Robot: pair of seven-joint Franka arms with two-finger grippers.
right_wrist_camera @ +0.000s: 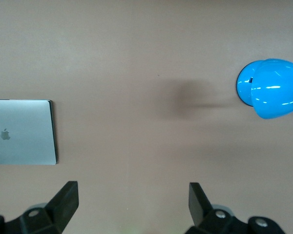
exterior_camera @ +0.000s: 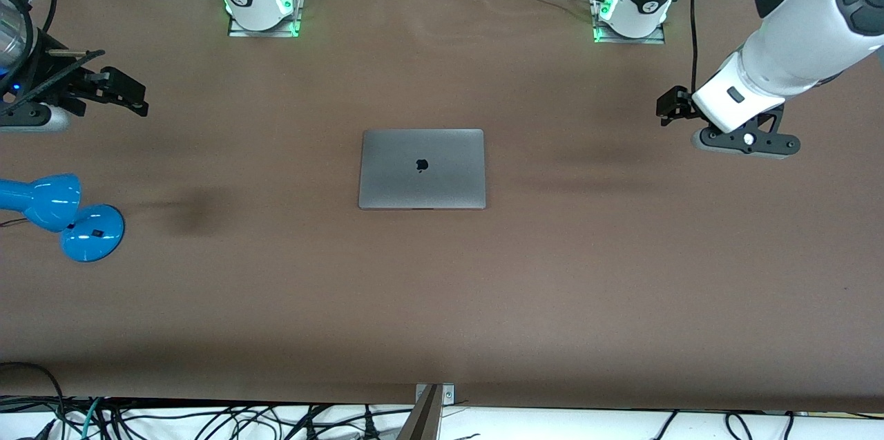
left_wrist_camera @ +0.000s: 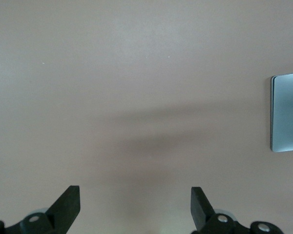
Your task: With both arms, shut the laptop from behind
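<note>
The space-grey laptop (exterior_camera: 422, 168) lies flat in the middle of the brown table (exterior_camera: 442, 302), lid down with the dark apple logo facing up. My left gripper (exterior_camera: 668, 108) hangs open over bare table toward the left arm's end, well apart from the laptop, with nothing between its fingers. In the left wrist view the left gripper (left_wrist_camera: 135, 195) looks down on tabletop, and only an edge of the laptop (left_wrist_camera: 288, 113) shows. My right gripper (exterior_camera: 135, 96) hangs open and empty over the right arm's end. Past the right gripper (right_wrist_camera: 133, 192), the right wrist view shows the closed laptop (right_wrist_camera: 22, 132).
A small blue lamp (exterior_camera: 65, 213) rests on the table at the right arm's end, nearer the front camera than the right gripper; the lamp (right_wrist_camera: 271, 88) also shows in the right wrist view. Cables hang along the table's front edge.
</note>
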